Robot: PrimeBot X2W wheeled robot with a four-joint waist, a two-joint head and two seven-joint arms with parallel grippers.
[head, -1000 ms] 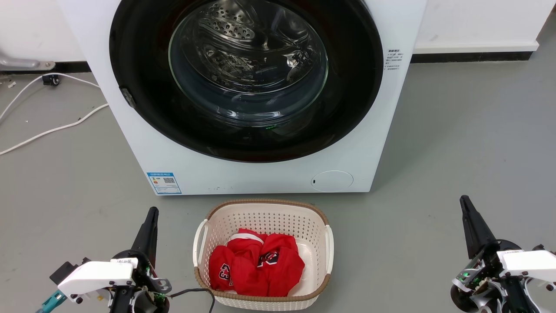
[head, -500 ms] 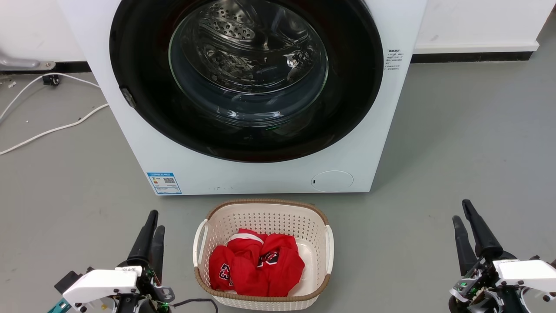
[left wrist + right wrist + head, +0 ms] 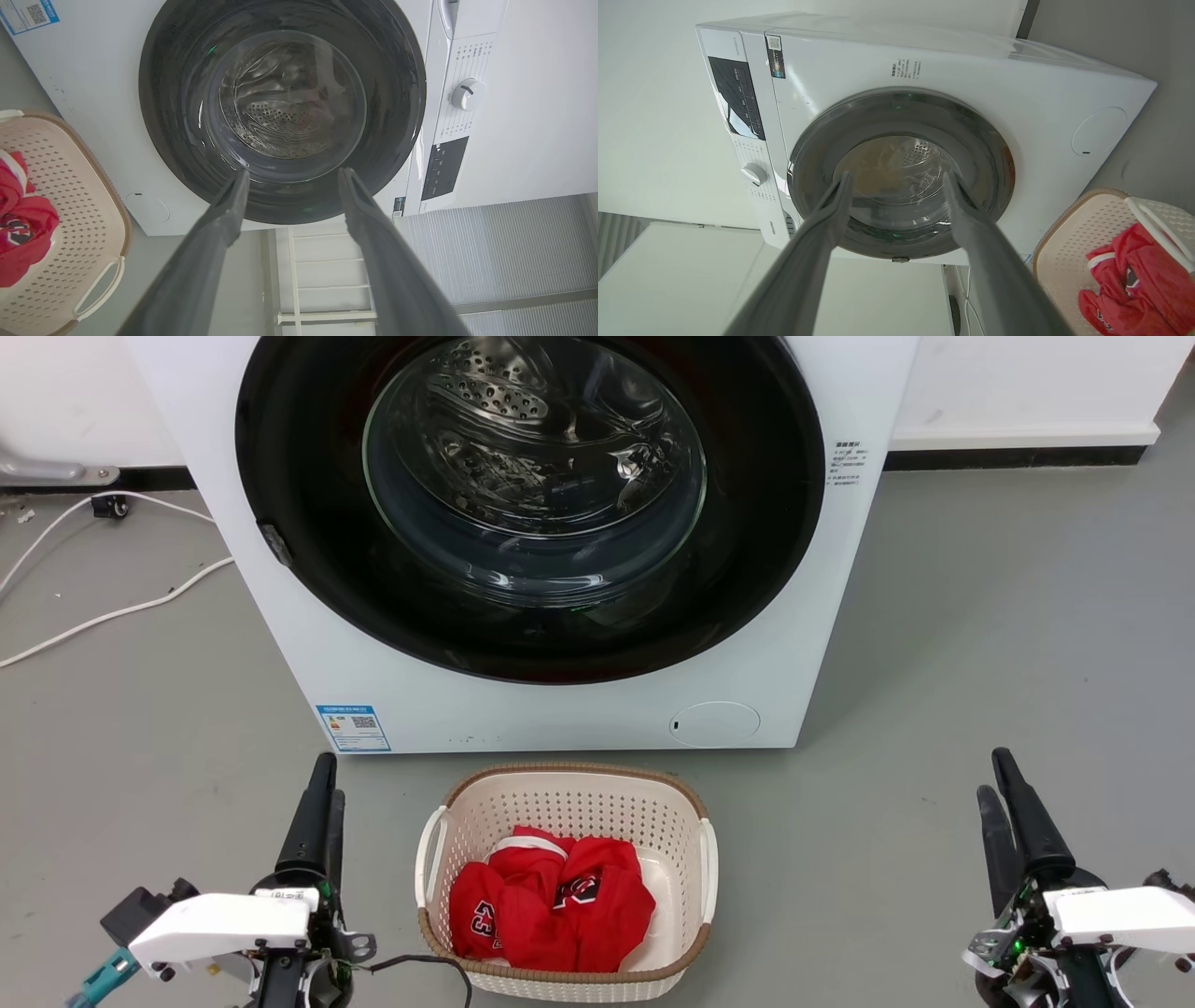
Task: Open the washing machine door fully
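Note:
The washing machine door (image 3: 529,495) is a big glossy black round with a bulging glass bowl, and it lies flush against the white machine front, closed. Steel drum shows through the glass. My left gripper (image 3: 329,779) hovers well above the floor at the lower left, open, well short of the door (image 3: 282,107). Its own fingers (image 3: 294,171) stand apart with nothing between them. My right gripper (image 3: 993,773) is at the lower right, also open and empty. Through its spread fingers (image 3: 898,174) I look at the door (image 3: 901,172) from a distance.
A cream basket (image 3: 567,782) holding red clothes (image 3: 551,905) stands on the grey floor right before the machine, between my arms. White cables (image 3: 112,611) trail on the floor at the left. The control panel (image 3: 441,168) and dial (image 3: 467,93) sit at the machine's top.
Both grippers went from fingers together to fingers apart. Both arms dipped slightly and came back up. The door has not moved.

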